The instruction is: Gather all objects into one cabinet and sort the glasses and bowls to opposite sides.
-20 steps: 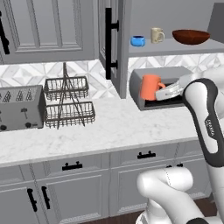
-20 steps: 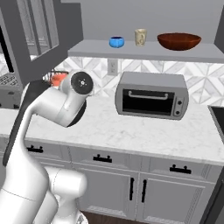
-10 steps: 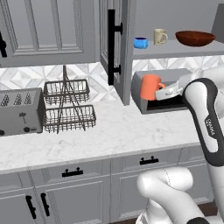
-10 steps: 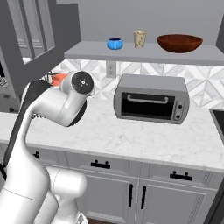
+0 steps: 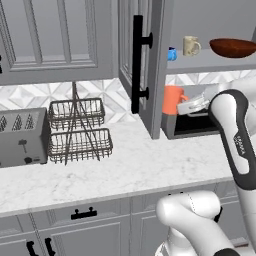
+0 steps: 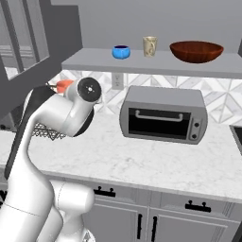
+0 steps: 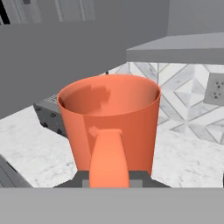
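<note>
Hand view puts the orange handled cup [image 7: 109, 127] right in front of me, upright, my gripper [image 7: 110, 180] pinched nearly closed on its handle. From the left base view I see my arm bent at the elbow, forearm level, carrying the cup [image 5: 171, 100] just under the grey cabinet shelf [image 5: 210, 65], beside the open framed door [image 5: 142, 60].

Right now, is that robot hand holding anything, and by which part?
Yes: the orange cup, upright, gripped by its handle in the gripper below the cabinet shelf.
</note>
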